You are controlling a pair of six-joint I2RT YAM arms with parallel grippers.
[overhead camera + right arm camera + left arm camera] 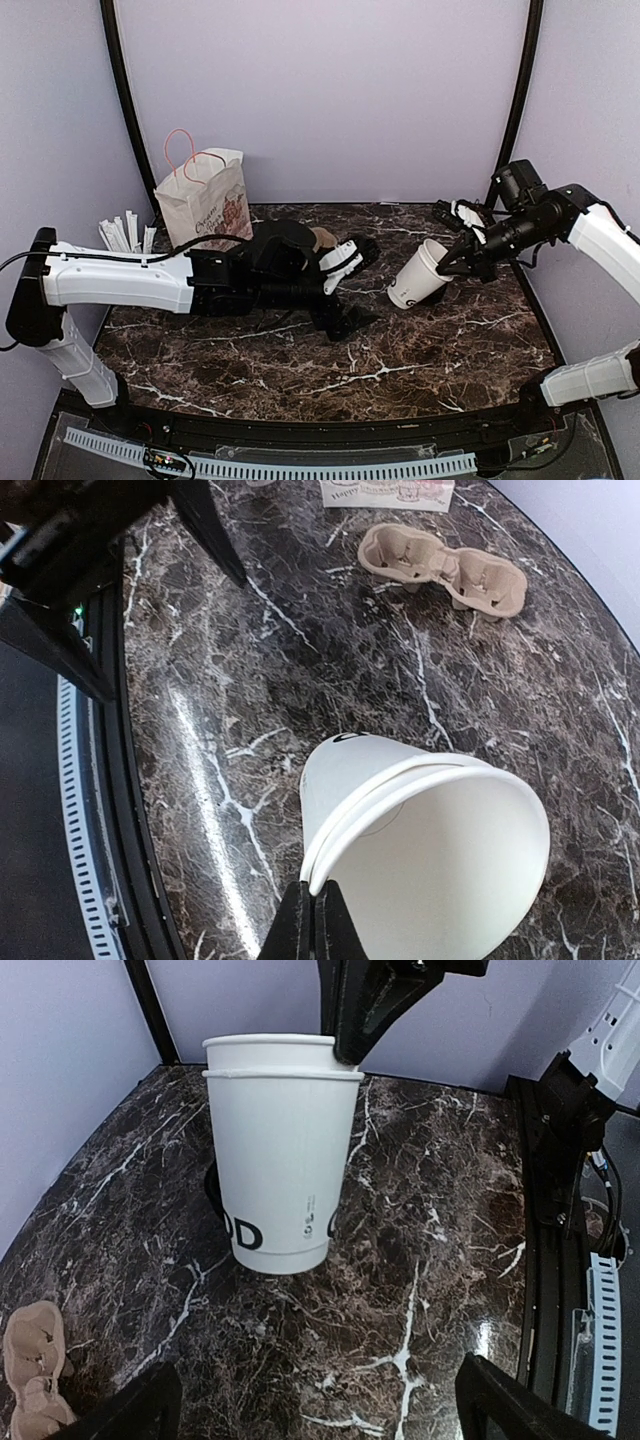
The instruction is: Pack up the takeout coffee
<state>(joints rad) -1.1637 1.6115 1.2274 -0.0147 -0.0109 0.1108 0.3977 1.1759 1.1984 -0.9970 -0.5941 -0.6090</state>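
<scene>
The takeout coffee cup (418, 275) is a white paper cup with black lettering, and no lid shows on it. It hangs tilted at the right of the marble table, its open mouth toward the right arm. My right gripper (450, 268) is shut on its rim; in the right wrist view the two fingertips (312, 905) pinch the rim of the cup (430, 850). My left gripper (350, 290) sits mid-table, open, facing the cup (280, 1150) from a short distance. Only its finger ends show at the bottom corners of the left wrist view (320, 1420), with nothing between them.
A white paper bag (205, 200) with pink handles stands at the back left. White wrapped straws (125, 235) lie beside it. A brown pulp cup carrier (445, 565) lies on the marble near the left gripper. Dark frame rails edge the table.
</scene>
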